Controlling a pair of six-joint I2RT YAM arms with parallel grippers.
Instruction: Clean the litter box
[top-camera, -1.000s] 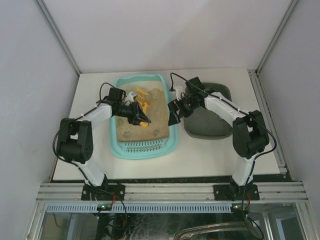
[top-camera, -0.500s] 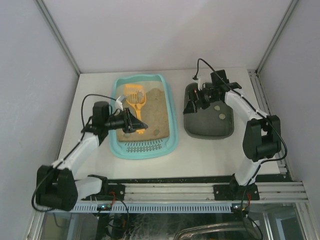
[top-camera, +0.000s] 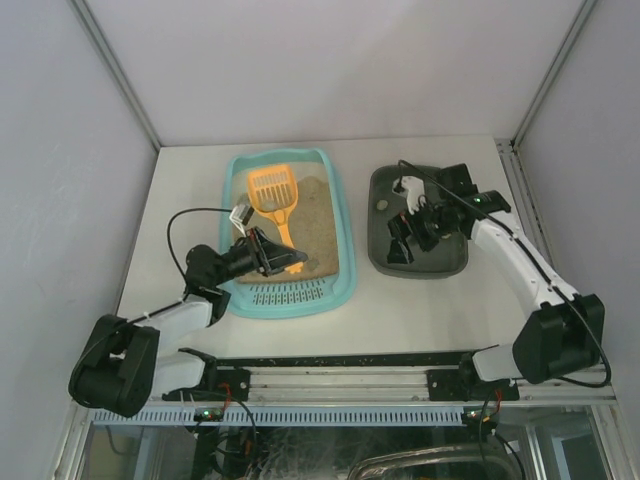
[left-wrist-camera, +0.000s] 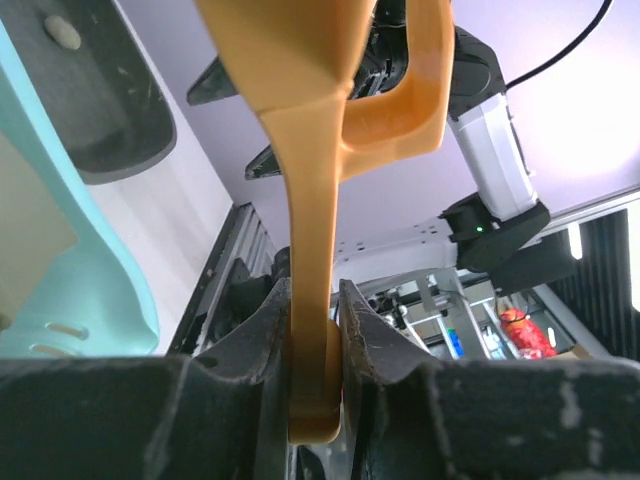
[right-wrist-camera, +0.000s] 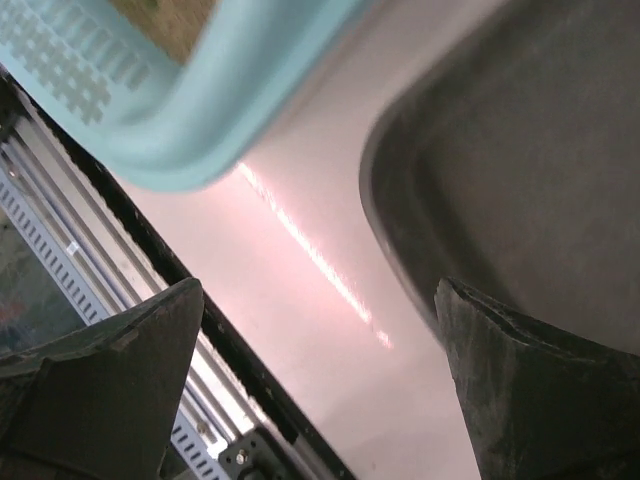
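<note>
litter box (top-camera: 347, 250): light turquoise rectangular plastic tray
left tool (top-camera: 290, 262): grips orange slotted plastic scoop (top-camera: 272, 190)
right tool (top-camera: 405, 240): wide, empty
step: likely sifting; next, empty scoop into grey tray

The fingers (right-wrist-camera: 100, 370) stand wide apart above what looks like a grey tray (right-wrist-camera: 520, 180), beside the litter box.
</note>
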